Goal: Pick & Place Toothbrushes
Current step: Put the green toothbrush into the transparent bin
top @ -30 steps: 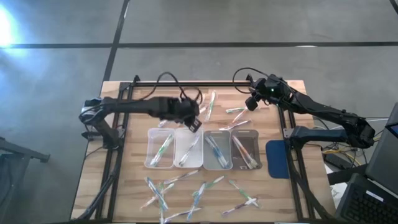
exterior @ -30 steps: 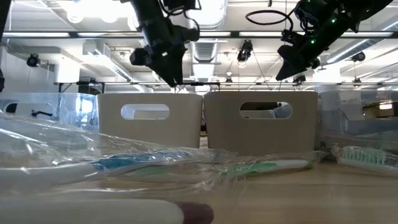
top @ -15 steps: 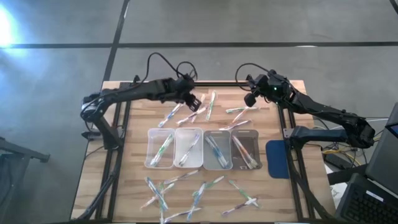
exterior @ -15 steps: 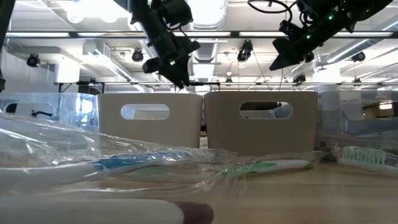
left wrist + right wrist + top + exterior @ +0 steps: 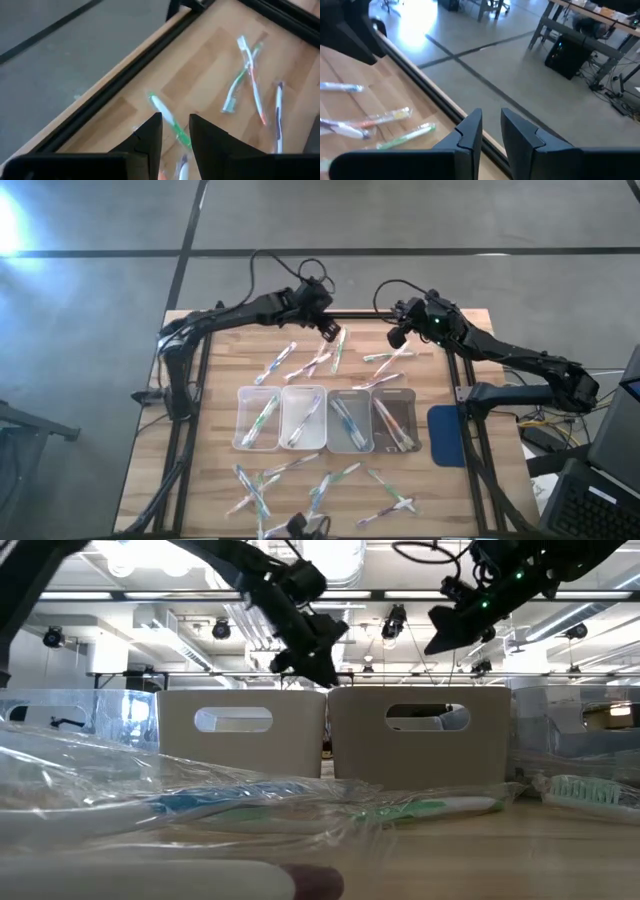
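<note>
At the bottom edge of the high view we note a loose scatter of wrapped toothbrushes [image 5: 318, 490] lying at mixed angles on the wooden table [image 5: 215, 500], apparently stock not yet sorted. Above them, at frame centre, four trays [image 5: 325, 420] stand side by side in a row, each already holding a few brushes laid roughly lengthwise, which we judge to be the deposit points. Higher in the frame, a second group of toothbrushes [image 5: 310, 362] lies spread on bare wood between the trays and the table's far rail. The left gripper [image 5: 330, 331] hangs over the upper part of this group; its wrist view shows the fingers [image 5: 150, 132] parted by a narrow gap, holding nothing, with a green-handled toothbrush [image 5: 167, 120] lying on the table just beyond the gap, so we judge it is lining up on that brush for a pick. The right gripper [image 5: 398, 338] hovers at upper centre-right near the far rail, beside further brushes [image 5: 392, 357]; its fingers [image 5: 470, 131] are likewise slightly apart and empty, and its camera looks out past the table edge to the floor, so we judge that arm to be waiting clear of the left arm's work. In the low view both arms sit raised at the top of the frame.
</note>
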Robot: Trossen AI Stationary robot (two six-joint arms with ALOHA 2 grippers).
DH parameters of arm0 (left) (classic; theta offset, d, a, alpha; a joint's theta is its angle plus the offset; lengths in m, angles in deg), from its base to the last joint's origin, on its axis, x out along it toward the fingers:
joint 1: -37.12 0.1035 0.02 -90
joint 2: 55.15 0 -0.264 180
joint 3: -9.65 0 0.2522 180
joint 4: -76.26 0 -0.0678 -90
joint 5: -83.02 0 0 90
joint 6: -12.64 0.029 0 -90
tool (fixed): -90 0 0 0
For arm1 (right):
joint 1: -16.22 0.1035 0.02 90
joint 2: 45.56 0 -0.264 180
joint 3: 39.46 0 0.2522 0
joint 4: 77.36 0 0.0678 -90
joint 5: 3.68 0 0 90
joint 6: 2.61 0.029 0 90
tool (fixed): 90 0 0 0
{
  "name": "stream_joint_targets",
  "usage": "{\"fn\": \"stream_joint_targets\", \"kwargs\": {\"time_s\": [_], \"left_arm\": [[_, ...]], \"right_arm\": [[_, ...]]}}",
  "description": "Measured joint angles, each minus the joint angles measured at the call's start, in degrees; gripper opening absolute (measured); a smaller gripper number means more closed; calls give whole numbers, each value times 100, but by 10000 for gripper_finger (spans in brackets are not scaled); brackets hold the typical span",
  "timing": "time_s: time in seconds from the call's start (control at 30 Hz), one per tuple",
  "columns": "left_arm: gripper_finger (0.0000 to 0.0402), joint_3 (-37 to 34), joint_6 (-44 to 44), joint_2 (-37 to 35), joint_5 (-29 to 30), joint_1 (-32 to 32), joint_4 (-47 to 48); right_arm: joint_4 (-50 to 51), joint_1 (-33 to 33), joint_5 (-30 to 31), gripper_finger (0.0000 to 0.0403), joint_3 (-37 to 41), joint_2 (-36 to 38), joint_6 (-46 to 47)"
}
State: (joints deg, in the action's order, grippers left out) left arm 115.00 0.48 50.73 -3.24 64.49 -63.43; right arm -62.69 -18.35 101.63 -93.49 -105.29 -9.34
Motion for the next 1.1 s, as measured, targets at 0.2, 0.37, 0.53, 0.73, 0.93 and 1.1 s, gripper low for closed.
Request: {"fn": "stream_joint_targets", "kwargs": {"time_s": [0.2, 0.37, 0.53, 0.73, 0.93, 1.1], "left_arm": [[130, 1146, 25, 845, 3, 15, 360], [168, 1994, -5, 1555, 8, 26, 958], [192, 2535, -76, 2056, 3, 26, 1397], [192, 2585, -498, 2264, -23, 18, 1457], [191, 2354, -856, 2269, -25, -56, 1410], [190, 2048, -1036, 2271, -26, -111, 1182]], "right_arm": [[25, 7, 366, 82, -5, -351, -260], [71, 0, 720, 95, -39, -338, -252], [346, 7, 720, 107, -39, -72, -226], [496, 7, 670, 119, -18, 352, -64], [533, 6, 653, 134, 2, 455, 116], [534, 7, 545, 147, 9, 447, 179]]}}
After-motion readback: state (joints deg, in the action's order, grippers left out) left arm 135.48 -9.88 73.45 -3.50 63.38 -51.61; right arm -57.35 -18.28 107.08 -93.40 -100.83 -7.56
